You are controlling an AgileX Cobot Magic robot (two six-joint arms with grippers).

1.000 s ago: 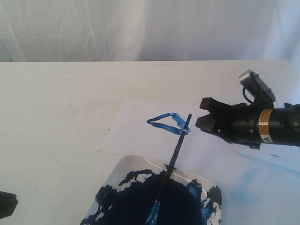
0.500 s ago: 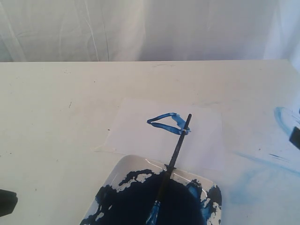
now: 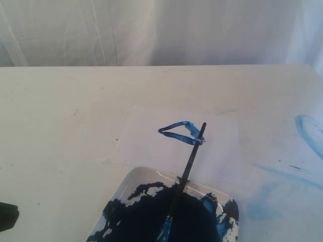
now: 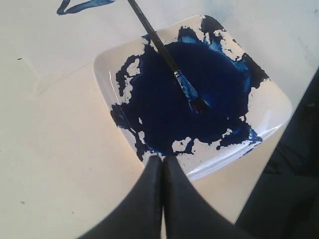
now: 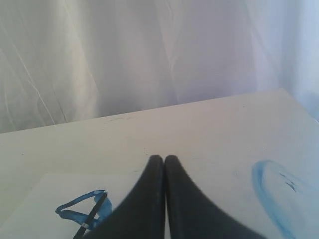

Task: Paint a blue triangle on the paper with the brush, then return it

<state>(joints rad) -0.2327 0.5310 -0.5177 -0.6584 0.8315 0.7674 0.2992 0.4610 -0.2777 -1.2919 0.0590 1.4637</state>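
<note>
Got the brush (image 3: pixel 187 166) lying bristles-down in the blue-smeared tray (image 3: pixel 132 177), handle leaning over the rim onto the paper (image 3: pixel 146 136), far end touching the blue triangle (image 3: pixel 180 132). Seeing the left gripper (image 4: pixel 163 162) pinched together near the tray and the right gripper (image 5: pixel 164 160) likewise, both empty, above the bench (image 3: pixel 60 111).

thin white rectangular paper sheet (image 3: pixel 146 141): flat on the cream table (image 3: pixel 60 111), midway between its left and right edges
small blue painted triangle outline (image 3: pixel 176 137): on the paper, about at its centre
glossy white square paint tray (image 3: pixel 128 186): at the table's near edge, just before the paper
long thin black brush (image 3: pixel 191 161): bristles in the tray, handle across its far rim, end over the triangle's right corner
</note>
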